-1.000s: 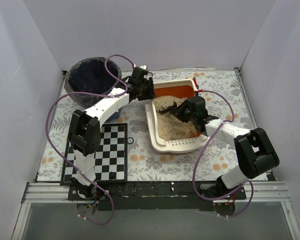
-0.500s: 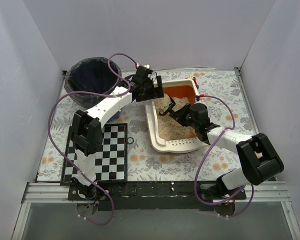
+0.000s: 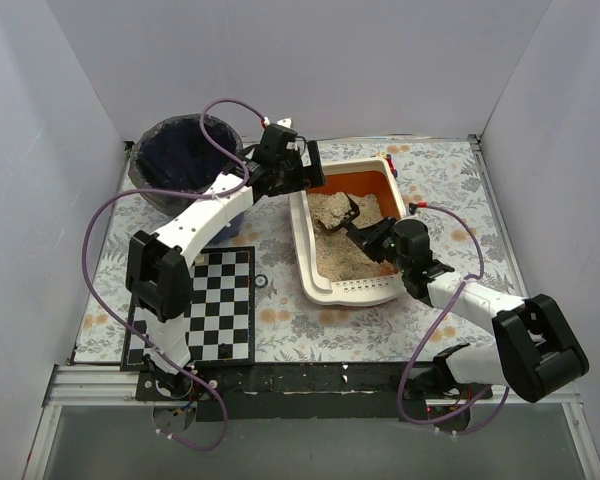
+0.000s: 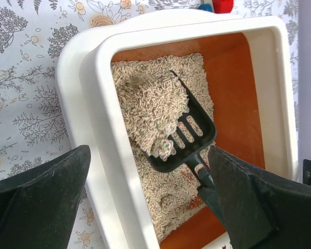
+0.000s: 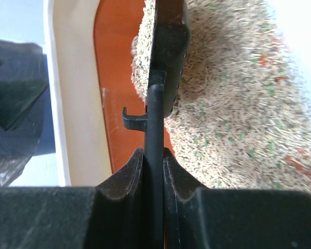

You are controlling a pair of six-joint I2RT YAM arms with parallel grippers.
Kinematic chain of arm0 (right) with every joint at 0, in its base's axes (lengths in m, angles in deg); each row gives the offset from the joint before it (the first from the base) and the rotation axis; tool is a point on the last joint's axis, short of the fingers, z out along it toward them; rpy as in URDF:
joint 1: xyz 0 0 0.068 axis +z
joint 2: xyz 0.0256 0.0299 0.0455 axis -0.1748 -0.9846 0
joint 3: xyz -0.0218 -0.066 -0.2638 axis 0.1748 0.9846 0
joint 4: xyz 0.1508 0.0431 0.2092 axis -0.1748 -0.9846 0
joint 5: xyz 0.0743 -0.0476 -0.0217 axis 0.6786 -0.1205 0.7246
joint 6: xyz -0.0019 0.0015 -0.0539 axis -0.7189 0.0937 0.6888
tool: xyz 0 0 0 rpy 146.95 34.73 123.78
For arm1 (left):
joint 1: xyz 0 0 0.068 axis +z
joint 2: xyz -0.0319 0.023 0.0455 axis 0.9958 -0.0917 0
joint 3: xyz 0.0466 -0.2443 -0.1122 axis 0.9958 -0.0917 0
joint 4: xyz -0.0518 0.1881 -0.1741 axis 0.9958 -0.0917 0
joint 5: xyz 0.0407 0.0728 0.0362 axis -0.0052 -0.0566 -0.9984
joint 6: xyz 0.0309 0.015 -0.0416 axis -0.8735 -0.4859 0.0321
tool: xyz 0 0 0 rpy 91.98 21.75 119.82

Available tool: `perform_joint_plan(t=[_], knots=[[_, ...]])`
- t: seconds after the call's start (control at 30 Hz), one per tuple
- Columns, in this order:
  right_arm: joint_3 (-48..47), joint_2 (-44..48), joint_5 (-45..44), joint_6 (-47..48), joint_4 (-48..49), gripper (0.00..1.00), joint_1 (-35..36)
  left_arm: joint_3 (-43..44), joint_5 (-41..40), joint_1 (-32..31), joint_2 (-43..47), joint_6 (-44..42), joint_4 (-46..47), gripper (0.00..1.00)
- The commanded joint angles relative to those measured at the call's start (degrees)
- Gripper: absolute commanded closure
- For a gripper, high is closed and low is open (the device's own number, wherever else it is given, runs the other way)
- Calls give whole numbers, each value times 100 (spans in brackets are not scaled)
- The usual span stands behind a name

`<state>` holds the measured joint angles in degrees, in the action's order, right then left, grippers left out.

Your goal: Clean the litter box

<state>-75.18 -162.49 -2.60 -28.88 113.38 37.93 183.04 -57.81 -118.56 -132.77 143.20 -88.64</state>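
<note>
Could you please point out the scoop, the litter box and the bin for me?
scoop point(image 4: 189, 136): left wrist view, slotted black blade.
litter box point(image 3: 352, 290): top external view, near slotted ledge.
bin point(image 3: 178, 155): top external view, dark bag lining.

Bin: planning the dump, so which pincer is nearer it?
Left. The left pincer hovers at the litter box rim nearest the bin; the right pincer grips the scoop mid-box, farther off.

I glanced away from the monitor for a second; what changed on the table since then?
The right gripper, shut on the scoop handle, drew back toward the near right, its elbow swinging outward. The left arm's elbow shifted left; the left gripper hangs open over the litter box, which stayed put.
</note>
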Motion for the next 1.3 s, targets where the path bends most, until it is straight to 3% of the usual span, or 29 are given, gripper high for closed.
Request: perform_joint_plan(t=[0.0,0.43,0.97,1.1,1.27], knots=[[264,363,-704,-576,-687,99,-193,-257,-53,7,706,85,215,2],[634,1725,-590,-550,-635,99,-254,-1233,220,7,1339,191,734,2],[888,2754,-652,-1129,-187,99,-254,-2112,1168,7,2183,112,1358,2],[1195,3026,-687,-1227,489,99,-254,-2472,1230,7,2446,68,1630,2],[1249,3334,-836,-1060,657,99,-246,-2727,1380,7,2587,33,1815,2]])
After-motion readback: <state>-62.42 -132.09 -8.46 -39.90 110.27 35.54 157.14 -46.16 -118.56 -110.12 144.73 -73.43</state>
